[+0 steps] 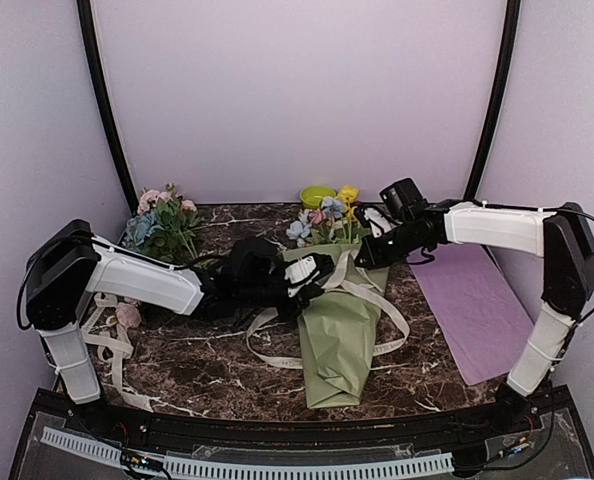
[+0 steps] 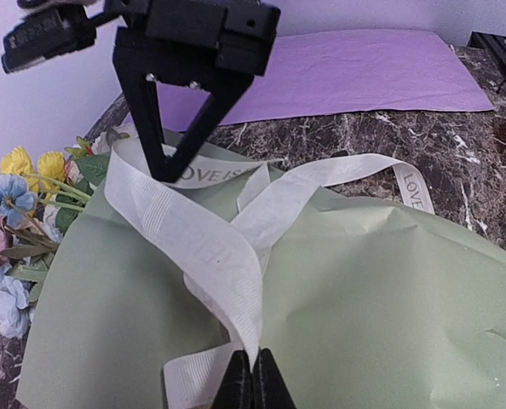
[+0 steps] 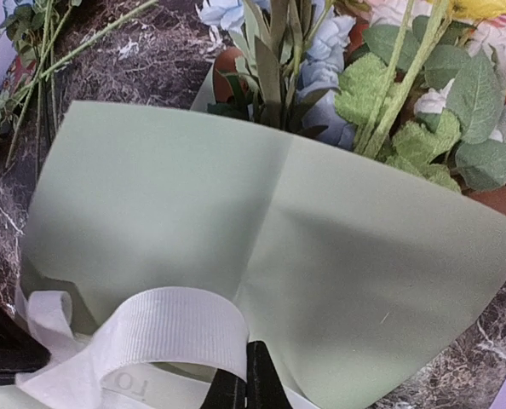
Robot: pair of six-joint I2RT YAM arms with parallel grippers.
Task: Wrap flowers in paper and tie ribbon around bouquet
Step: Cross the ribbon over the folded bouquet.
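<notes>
**Top view.** The bouquet [image 1: 339,335] lies at frame centre on the counter [image 1: 197,375]. Its wide end points up-frame, with the flowers [image 1: 327,215] projecting there. The ribbon [image 1: 397,312] loops out either side of the cone. Both my arms meet over its upper part.

**Left wrist view.** My left jaws, bottom centre, are pressed together on one ribbon strand. My right jaws, upper left, pinch the crossing strand above the paper [image 2: 364,307]. I judge this opposed hold can pull both slack strands taut, so the crossing can be drawn into a knot.

**Right wrist view.** My right jaws, bottom centre, are closed on a ribbon loop. The cone's open mouth and blooms fill the upper frame. No finished knot is visible.
</notes>
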